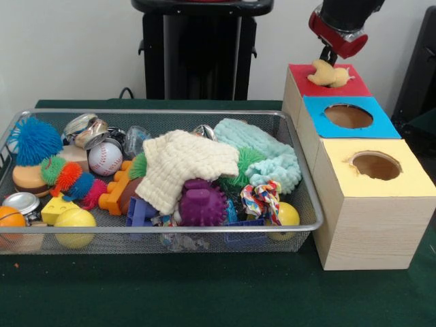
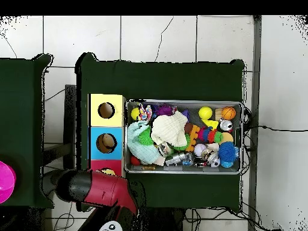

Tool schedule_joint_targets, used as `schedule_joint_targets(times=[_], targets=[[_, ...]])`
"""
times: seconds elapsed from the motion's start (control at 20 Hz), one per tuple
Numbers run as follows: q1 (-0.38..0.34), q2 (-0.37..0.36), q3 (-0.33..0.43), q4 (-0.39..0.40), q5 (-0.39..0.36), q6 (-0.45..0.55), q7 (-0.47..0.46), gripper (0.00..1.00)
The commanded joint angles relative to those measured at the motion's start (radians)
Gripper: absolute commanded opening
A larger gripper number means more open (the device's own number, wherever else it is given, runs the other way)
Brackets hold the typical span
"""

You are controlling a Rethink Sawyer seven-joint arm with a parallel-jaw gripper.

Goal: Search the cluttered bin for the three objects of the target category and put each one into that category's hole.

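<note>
The silver wire-mesh bin (image 1: 170,228) lies on the green table and is full of toys; it also shows in the overhead view (image 2: 180,101). To its right stand three wooden boxes with holes: red top (image 1: 357,85), blue top (image 1: 385,126), yellow top (image 1: 415,180). A tan-yellow soft object (image 1: 330,73) lies over the red box's hole. My gripper (image 1: 329,58) hangs right above it and seems to touch it. In the overhead view my arm (image 2: 99,189) covers most of the red box (image 2: 96,165), and the gripper's fingers are hidden.
In the bin lie a cream knitted cloth (image 1: 184,163), a mint cloth (image 1: 266,153), a purple spiky ball (image 1: 202,203), a baseball (image 1: 105,158), a blue fuzzy ball (image 1: 34,139) and yellow balls. The black pedestal (image 1: 197,54) stands behind. A pink object (image 2: 5,181) sits on a side table.
</note>
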Motion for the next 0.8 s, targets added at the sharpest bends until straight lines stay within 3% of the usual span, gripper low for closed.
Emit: schedule_joint_targets(times=[0.05,0.2,0.55,0.8], targets=[[-0.062,0.078,0.118,0.051,0.041,-0.197,0.123,0.0],[-0.071,0.036,0.128,0.06,0.052,-0.15,0.119,0.0],[0.026,-0.067,0.024,0.009,-0.023,0.101,0.192,0.0],[0.022,-0.095,-0.013,-0.008,-0.049,0.154,0.162,0.0]])
